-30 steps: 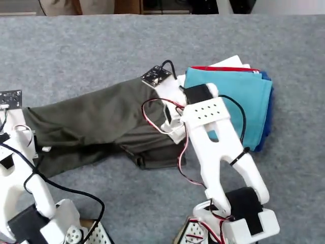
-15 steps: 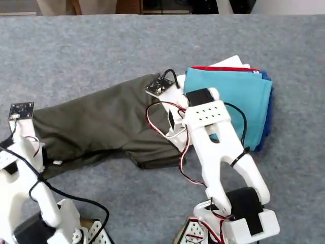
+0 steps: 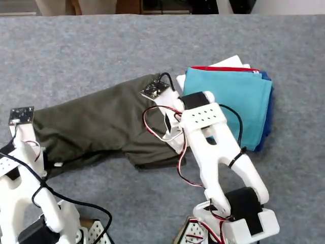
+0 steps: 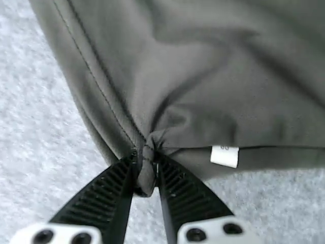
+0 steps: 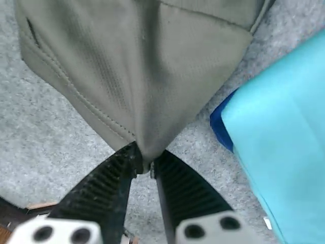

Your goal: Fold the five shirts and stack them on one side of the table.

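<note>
The spread shirt (image 3: 101, 124) lies across the middle of the table (image 3: 76, 46). The stack of folded shirts (image 3: 238, 101) sits just beside its right end. The left gripper (image 4: 144, 160) pinches the shirt's left edge. The right gripper (image 5: 144, 160) pinches its right edge, next to the stack.

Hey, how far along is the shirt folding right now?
Looks done: a folded stack beside the right arm, teal shirt on top, with blue, red and white edges showing under it. In hand: the olive shirt, stretched between the left pincer and the right pincer, each shut on one end. Left: finish folding it and set it on the stack.
</note>
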Robot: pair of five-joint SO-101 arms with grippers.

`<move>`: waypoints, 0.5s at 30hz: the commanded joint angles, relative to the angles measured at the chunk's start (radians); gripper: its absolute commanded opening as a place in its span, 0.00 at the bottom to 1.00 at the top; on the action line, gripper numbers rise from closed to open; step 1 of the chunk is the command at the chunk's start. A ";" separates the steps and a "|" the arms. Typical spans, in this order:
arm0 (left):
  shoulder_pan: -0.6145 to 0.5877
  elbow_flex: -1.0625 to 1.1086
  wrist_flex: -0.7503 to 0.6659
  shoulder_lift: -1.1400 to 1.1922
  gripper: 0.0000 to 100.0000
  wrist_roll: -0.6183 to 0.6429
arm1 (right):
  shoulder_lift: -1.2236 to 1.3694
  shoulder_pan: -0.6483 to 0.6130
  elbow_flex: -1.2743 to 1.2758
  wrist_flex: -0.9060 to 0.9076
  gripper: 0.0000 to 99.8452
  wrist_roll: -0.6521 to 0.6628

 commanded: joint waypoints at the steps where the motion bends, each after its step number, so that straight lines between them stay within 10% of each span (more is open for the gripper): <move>1: -0.005 0.021 0.003 -0.025 0.02 -0.011 | -0.036 -0.016 0.036 -0.066 0.00 0.006; 11: -0.011 0.023 0.014 -0.025 0.03 -0.018 | -0.036 -0.016 0.048 -0.092 0.01 0.009; 15: -0.011 -0.025 0.227 -0.033 0.19 -0.218 | -0.038 -0.016 0.044 -0.046 0.21 0.011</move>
